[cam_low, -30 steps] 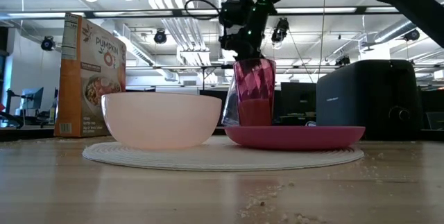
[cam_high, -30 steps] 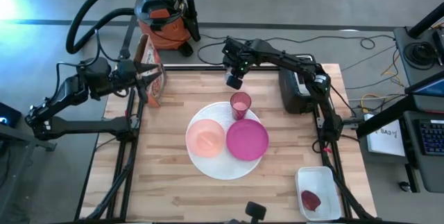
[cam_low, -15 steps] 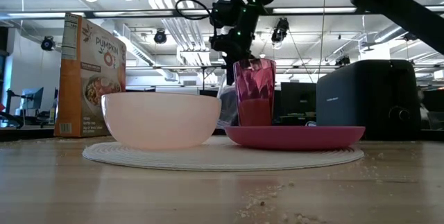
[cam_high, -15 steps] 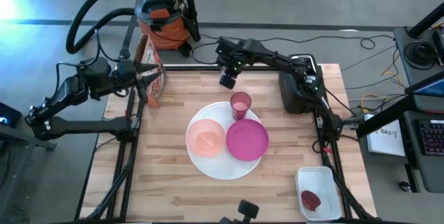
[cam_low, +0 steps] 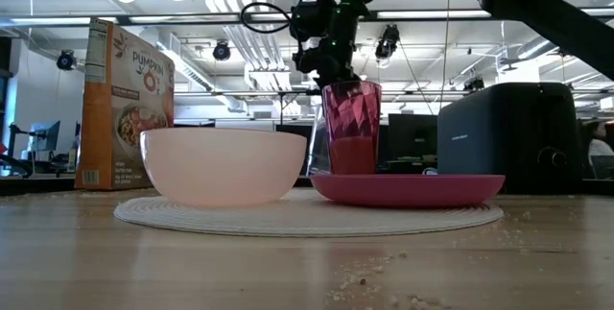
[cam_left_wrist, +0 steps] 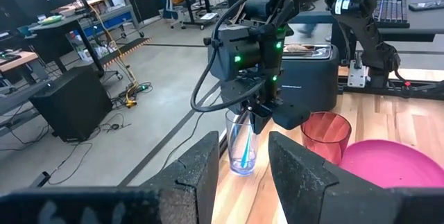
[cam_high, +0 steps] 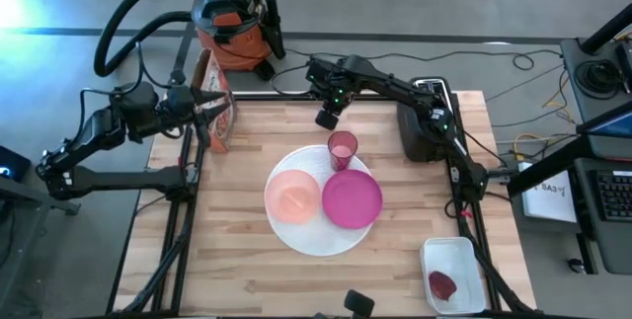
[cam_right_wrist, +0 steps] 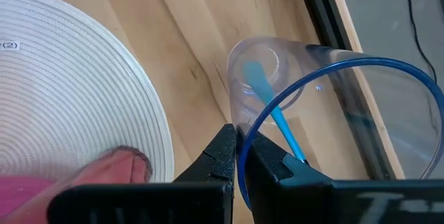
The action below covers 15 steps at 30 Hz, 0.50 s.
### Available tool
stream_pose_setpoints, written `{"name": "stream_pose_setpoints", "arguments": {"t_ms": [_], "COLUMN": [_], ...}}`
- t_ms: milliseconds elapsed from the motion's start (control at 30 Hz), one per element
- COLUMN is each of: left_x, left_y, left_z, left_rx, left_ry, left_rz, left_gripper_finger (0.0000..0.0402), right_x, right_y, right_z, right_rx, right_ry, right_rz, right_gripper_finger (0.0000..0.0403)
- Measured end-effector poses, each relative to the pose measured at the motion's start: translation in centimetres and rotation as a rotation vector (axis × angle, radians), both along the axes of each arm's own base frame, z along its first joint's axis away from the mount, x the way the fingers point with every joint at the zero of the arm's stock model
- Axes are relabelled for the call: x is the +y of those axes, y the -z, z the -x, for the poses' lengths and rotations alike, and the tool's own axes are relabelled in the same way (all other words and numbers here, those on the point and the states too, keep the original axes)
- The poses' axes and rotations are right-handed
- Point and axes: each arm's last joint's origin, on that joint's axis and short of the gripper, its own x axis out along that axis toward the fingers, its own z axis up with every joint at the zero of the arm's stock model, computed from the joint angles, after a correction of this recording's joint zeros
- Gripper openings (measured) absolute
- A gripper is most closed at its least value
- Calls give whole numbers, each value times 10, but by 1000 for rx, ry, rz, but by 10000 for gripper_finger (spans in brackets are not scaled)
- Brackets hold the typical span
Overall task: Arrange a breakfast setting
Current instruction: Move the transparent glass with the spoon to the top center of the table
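1. In the high view my right gripper (cam_high: 327,119) sits at upper centre, wrist bent down, fingers pinched tight on the rim of the clear glass (cam_right_wrist: 305,106); the teal-handled spoon (cam_right_wrist: 272,109) stands inside it.
2. My left gripper (cam_high: 219,104) waits at upper left beside the cereal box (cam_high: 218,112), fingers partly apart, holding nothing.
3. Mid-frame, the large white round placemat (cam_high: 308,240) carries the pale pink bowl (cam_high: 292,197), smaller magenta plate (cam_high: 352,199) and translucent pink cup (cam_high: 342,148).
4. The wooden table (cam_high: 247,270) also bears a black toaster (cam_high: 420,131) and a white tray (cam_high: 453,275).
5. Beyond it stands an orange shop vacuum (cam_high: 232,18).
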Motion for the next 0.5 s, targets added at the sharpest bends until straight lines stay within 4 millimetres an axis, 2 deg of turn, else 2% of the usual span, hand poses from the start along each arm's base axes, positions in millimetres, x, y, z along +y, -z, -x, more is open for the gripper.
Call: {"name": "stream_pose_setpoints", "arguments": {"t_ms": [500], "left_x": [0], "left_y": [2], "left_z": [0], "left_rx": [18], "left_ry": [0], "left_rz": [6], "left_gripper_finger": [109], "right_x": [0], "right_y": [1], "right_z": [0], "right_rx": [3], "right_ry": [-2], "right_rz": [0], "right_gripper_finger": [9]}}
